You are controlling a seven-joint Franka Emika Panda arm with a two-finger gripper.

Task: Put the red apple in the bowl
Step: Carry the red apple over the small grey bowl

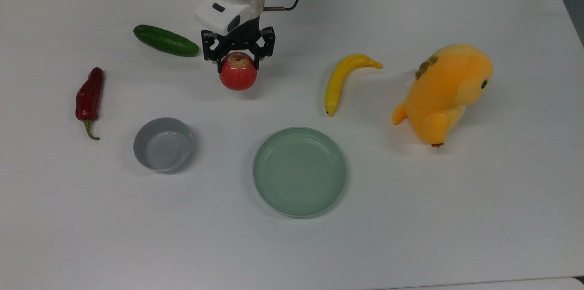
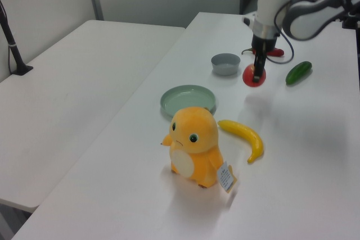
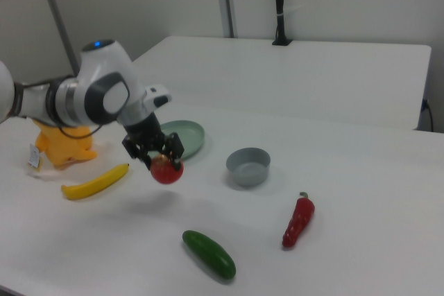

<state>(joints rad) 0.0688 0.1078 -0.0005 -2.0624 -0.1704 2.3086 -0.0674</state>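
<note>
desk (image 1: pixel 456 217): matt white, smooth | plush toy (image 1: pixel 445 91): fuzzy cloth | bowl (image 1: pixel 163 144): matt grey plastic | cucumber (image 1: pixel 166 40): glossy skin

No text, brand, number or sign can be read here. The only thing that carries print is a small white tag (image 2: pixel 226 177) hanging on the orange plush toy (image 2: pixel 193 145), well apart from the gripper (image 2: pixel 257 76) in the left view; its marks are too small to make out.
</note>
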